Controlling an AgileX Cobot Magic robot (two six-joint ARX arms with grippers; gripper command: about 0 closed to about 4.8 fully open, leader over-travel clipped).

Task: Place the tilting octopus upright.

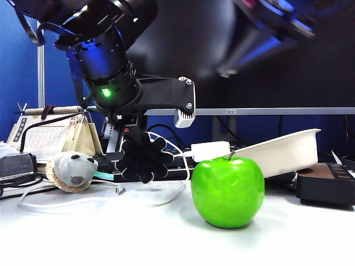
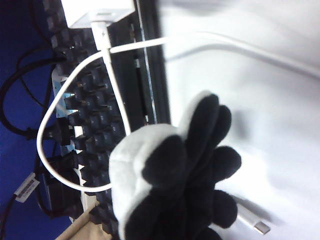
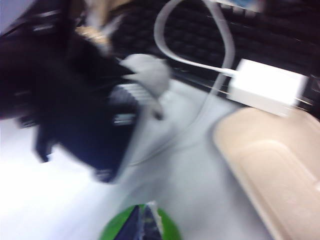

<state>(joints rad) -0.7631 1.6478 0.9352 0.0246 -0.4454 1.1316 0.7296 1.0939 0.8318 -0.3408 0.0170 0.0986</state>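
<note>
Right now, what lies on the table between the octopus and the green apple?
In the exterior view, only a loop of white cable lies between the octopus, held by the left gripper, and the green apple.

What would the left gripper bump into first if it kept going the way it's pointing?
Probably the white table, near the white cable: the left gripper, shut on the octopus, points downward over it. Depth is hard to judge. The right gripper is blurred above the green apple.

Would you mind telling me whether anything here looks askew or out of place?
Yes: the octopus is not upright. The left pincer holds it off the table, black tentacle undersides facing the exterior camera, left of the green apple. The right pincer is blurred overhead.
</note>
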